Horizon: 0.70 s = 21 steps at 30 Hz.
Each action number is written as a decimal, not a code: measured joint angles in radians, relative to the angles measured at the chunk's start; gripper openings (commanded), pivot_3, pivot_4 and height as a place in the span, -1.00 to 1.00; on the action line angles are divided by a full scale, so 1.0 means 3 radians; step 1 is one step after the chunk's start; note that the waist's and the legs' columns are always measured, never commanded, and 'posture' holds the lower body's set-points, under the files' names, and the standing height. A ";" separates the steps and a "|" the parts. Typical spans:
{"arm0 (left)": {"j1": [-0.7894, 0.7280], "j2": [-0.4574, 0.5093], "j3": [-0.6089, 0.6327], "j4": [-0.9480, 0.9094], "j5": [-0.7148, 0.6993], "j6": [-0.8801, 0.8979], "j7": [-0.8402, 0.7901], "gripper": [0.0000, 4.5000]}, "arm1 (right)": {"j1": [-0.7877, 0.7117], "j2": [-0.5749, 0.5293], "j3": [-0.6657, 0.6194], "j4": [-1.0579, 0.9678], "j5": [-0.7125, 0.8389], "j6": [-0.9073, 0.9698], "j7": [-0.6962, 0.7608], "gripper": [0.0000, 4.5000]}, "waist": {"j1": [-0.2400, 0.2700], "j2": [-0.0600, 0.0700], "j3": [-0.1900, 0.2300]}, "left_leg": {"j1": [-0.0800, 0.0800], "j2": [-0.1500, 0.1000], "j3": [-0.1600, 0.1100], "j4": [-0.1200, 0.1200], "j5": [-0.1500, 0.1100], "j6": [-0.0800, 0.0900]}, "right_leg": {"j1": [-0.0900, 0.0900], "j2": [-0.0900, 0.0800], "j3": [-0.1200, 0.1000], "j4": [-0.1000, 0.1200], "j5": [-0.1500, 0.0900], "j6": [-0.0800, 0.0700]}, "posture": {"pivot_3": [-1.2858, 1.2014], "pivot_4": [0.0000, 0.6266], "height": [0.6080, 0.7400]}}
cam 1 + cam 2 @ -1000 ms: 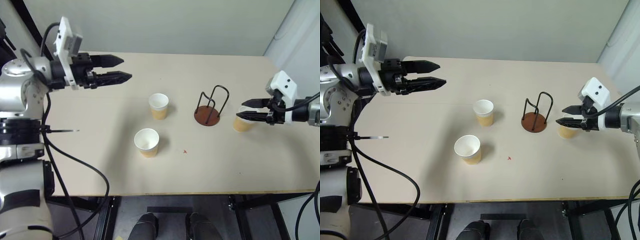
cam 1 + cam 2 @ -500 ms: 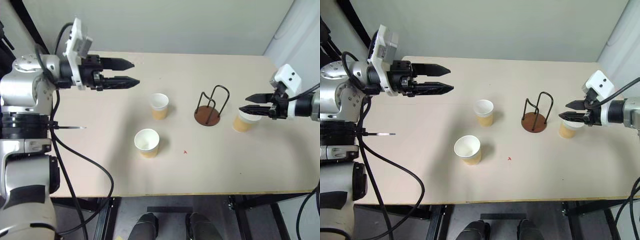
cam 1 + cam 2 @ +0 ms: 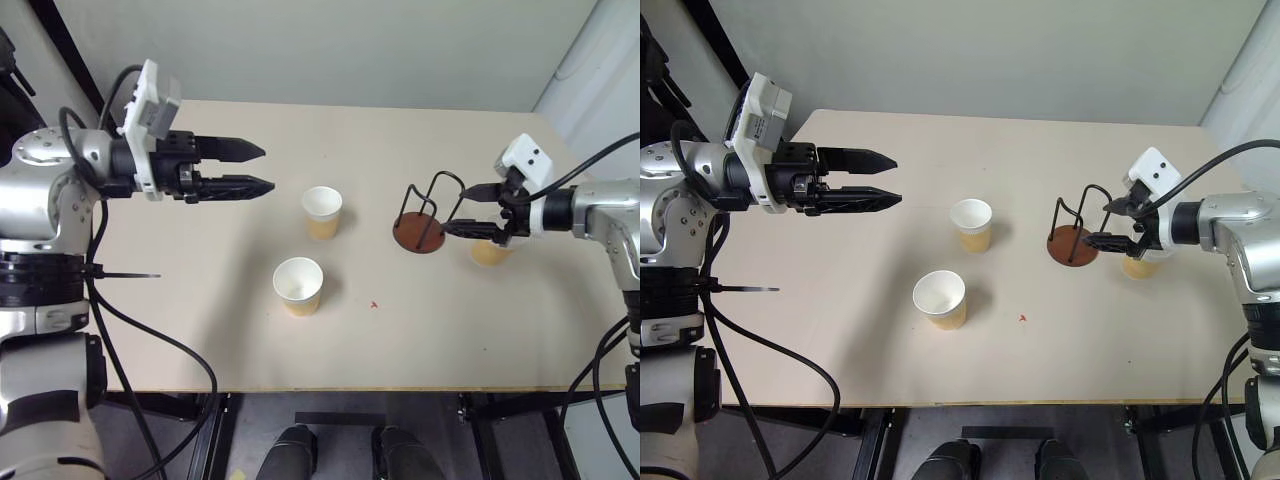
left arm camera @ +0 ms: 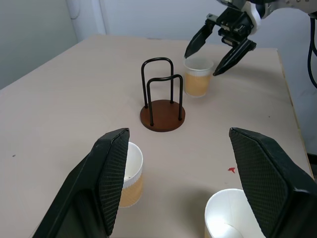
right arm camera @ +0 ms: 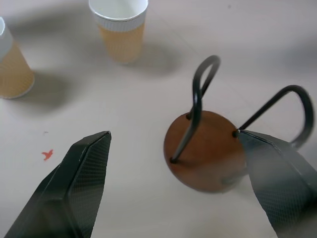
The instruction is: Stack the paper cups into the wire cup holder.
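Three paper cups stand upright on the table: one [image 3: 322,211] mid-table, one [image 3: 298,285] nearer the front, and one [image 3: 489,254] to the right of the wire cup holder [image 3: 417,232]. The holder is empty, its black loops upright on the brown disc. My right gripper [image 3: 457,210] is open and hovers over the right cup, its tips reaching the holder's loops. In the right wrist view the holder [image 5: 205,156] lies between its fingers [image 5: 74,183]. Left of the mid-table cup, my left gripper [image 3: 266,168] hangs open and empty, pointing toward it.
A small red mark [image 3: 374,304] sits on the beige table [image 3: 450,335] in front of the holder. The table's front edge runs near the bottom of the head views, and a wall rises behind its far edge.
My right gripper has opened wide off the right cup and moved left toward the holder. That cup stays standing on the table. My left gripper has moved a little toward the front.
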 measured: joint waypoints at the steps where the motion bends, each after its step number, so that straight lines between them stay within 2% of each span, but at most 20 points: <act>1: 0.0000 0.0000 0.0000 0.0000 0.0001 0.0000 -0.0001 0.54 | -0.0003 0.0020 0.0019 0.0013 -0.0015 -0.0004 -0.0008 0.88 | -0.0003 0.0000 0.0000 | 0.0000 0.0000 0.0000 0.0000 0.0000 0.0000 | 0.0000 0.0000 0.0000 0.0000 0.0000 0.0000 | 0.03 -0.52 1.00; 21: -0.0008 0.0038 -0.0001 -0.0011 0.0007 0.0002 0.0010 0.54 | -0.0199 0.0376 0.0183 0.0766 -0.0414 -0.0550 -0.0057 0.88 | -0.0015 0.0000 0.0000 | 0.0000 0.0001 0.0000 -0.0003 0.0000 0.0000 | -0.0002 0.0000 -0.0001 0.0001 0.0000 -0.0001 | 0.03 -0.52 1.00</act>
